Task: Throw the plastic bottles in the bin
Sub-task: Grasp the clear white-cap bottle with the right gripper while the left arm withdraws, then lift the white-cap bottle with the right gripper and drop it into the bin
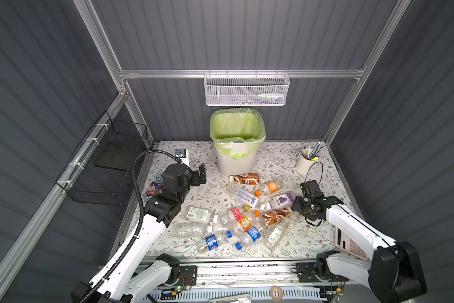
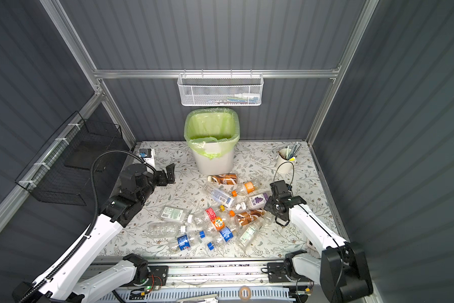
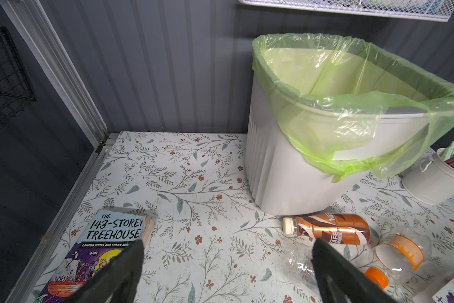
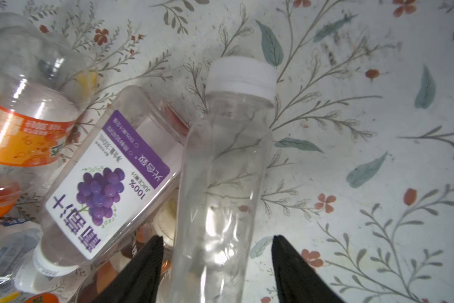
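A clear, label-less plastic bottle with a white cap [image 4: 220, 170] lies at the right edge of the heap of small plastic bottles [image 1: 247, 212] in the middle of the floral-patterned bench [image 1: 304, 236]. It rests against a purple grape-label bottle [image 4: 110, 183]. The right gripper [image 4: 216, 237] straddles its lower body, not yet clenched. One finger is against the bottle and bench shows past the other. The right arm [image 1: 352, 223] slopes in from the front right corner, wrist bent down. The white plastic bin with a light green liner [image 1: 233, 162] stands at the middle of the back edge. The left arm [image 1: 142, 236] rises from the front left corner. Its gripper [image 1: 201, 175], level and spread wide with nothing in it, points toward the bin beside a purple paperback book [image 3: 110, 236].
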`<state>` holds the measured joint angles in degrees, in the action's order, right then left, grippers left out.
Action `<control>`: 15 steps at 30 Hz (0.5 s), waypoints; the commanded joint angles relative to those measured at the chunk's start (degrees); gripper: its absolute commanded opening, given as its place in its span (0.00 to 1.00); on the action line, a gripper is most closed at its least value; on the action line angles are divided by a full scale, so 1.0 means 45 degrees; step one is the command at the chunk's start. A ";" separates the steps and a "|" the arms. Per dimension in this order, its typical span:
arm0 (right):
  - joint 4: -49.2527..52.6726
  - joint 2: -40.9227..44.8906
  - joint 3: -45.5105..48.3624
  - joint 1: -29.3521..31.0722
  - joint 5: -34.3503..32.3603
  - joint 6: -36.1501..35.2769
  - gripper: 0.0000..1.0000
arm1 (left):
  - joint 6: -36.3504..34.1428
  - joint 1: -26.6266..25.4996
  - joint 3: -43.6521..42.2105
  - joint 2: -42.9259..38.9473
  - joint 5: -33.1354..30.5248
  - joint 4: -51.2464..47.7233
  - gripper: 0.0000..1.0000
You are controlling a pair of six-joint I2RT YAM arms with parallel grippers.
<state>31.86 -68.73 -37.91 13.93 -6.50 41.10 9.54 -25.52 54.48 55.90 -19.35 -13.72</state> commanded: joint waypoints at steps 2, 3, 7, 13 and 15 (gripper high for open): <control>0.0551 -0.0454 -0.0425 0.0105 -0.0347 -0.0281 0.54 | -0.0068 0.0016 -0.0187 -0.0095 -0.0316 -0.0097 1.00; 0.0567 -0.0344 -0.0409 0.0097 -0.0417 -0.0276 0.51 | -0.0094 0.0014 -0.0225 -0.0108 -0.0301 -0.0083 1.00; 0.0711 0.0365 -0.0372 0.0107 -0.0866 -0.0253 0.38 | -0.0159 0.0007 -0.0307 -0.0099 -0.0394 -0.0075 1.00; 0.0672 0.2818 -0.0729 0.0012 -0.1293 -0.0416 0.36 | 0.0049 0.0036 -0.0483 -0.0253 -0.1139 -0.0233 1.00; 0.0485 0.3676 -0.1233 -0.0025 -0.1361 -0.0694 0.36 | 0.0210 0.0061 -0.0618 -0.0330 -0.1536 -0.0248 1.00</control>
<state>34.85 -56.86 -39.33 14.02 -10.20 39.72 9.56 -25.52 53.08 55.70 -22.65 -14.15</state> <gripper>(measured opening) 0.373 0.997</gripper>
